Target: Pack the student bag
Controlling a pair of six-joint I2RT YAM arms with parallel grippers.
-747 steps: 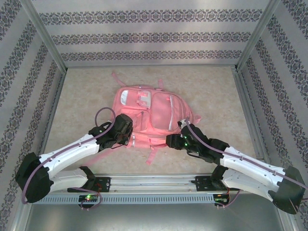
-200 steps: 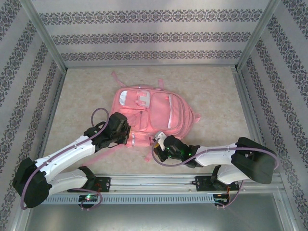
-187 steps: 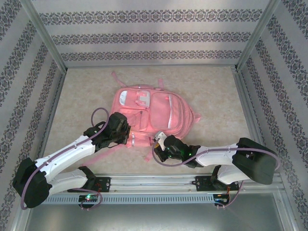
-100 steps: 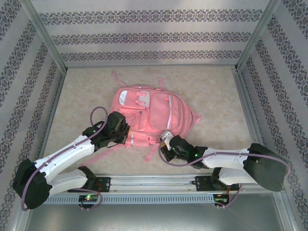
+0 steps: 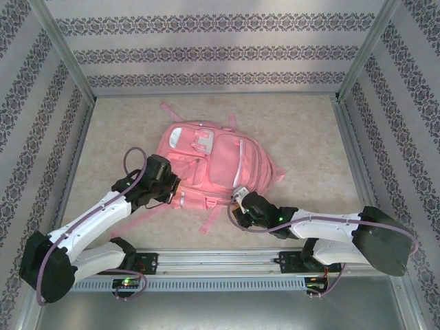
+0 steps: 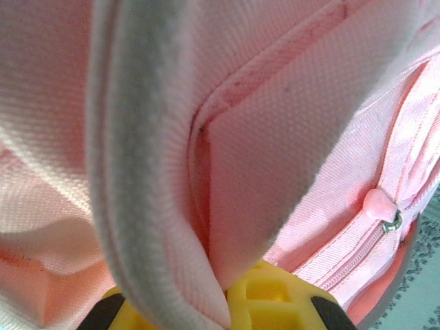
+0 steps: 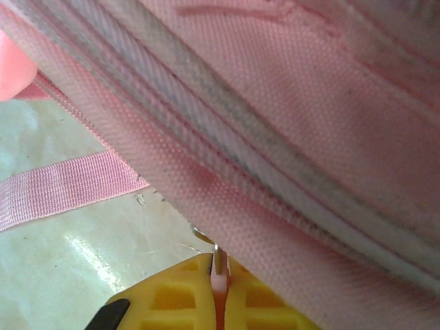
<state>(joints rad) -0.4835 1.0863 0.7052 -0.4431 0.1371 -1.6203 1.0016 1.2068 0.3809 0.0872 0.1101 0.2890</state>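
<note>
- Left gripper is clamped shut on a fold of pink fabric at the student bag's 8 o'clock corner. Up close, its yellow fingers pinch the cloth beside a grey-white trim.
- Right gripper is closed on a small zipper pull at the bag's 5 o'clock edge, the pink tab squeezed between its yellow pads.
- From where I stand, the bag lies flat, pockets up, mid-table, its top towards about 3 o'clock.
- 1 loose pink strap lies on the tabletop near the right gripper.
</note>
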